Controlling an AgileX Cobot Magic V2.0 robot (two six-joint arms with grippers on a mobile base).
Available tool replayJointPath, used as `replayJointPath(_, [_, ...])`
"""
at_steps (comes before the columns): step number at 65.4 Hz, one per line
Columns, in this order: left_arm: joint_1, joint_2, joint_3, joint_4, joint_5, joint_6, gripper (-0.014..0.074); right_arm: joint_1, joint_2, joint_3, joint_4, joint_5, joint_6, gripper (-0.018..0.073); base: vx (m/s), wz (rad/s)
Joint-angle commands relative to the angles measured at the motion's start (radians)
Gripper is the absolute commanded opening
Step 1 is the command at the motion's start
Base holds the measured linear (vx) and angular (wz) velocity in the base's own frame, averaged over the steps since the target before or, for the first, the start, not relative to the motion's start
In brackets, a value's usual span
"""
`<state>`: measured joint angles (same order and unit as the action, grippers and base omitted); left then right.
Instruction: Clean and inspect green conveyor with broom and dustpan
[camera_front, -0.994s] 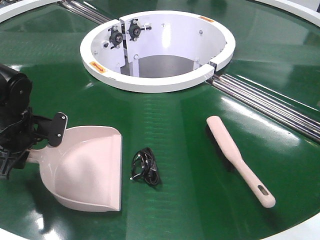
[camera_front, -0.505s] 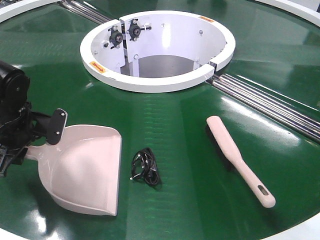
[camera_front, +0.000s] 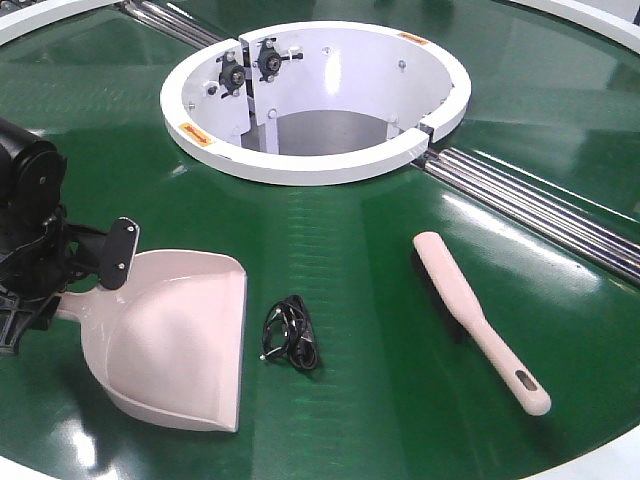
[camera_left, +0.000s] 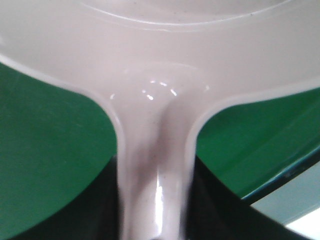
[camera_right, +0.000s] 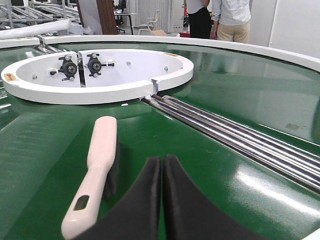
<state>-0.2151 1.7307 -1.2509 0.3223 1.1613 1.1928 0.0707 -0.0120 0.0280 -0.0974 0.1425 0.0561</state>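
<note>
The front view is the only one that shows the whole layout. The left hand is clamped on the handle of the dustpan, whose scoop lies flat on the green conveyor ahead of that hand. A tangle of black cable lies just beyond the scoop's flat front edge, apart from it. The broom is well apart from the left hand, farther across the belt, with its slotted end toward the belt's outer edge.

The left wrist view adds the grip itself. The pale handle runs straight between two dark fingers, which press on it from both sides, and it widens into the scoop directly ahead.

The right hand shows only in its own wrist view. Its two black fingers are pressed together with nothing between them, and they hover low over the belt. The broom lies just to the left of them, with its handle end nearest and its dark bristles facing the hand. The silver rollers run ahead and to the right, and the white ring hub lies farther ahead. Two people stand in the background.

Small orange labels sit on the hub's rim, but their writing is too small to read.
</note>
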Motion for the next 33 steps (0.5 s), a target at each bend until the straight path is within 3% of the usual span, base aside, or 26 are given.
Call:
replayJointPath(1, [-0.008, -0.055, -0.026, 0.000, 0.000, -0.013, 0.0056, 0.001, -0.010, 0.003, -0.001, -0.074, -0.003, -0.0008, 0.00, 0.00])
replayJointPath(33, [-0.008, -0.055, -0.026, -0.005, 0.003, -0.013, 0.0056, 0.001, -0.010, 0.003, -0.001, -0.074, -0.003, -0.0008, 0.00, 0.00])
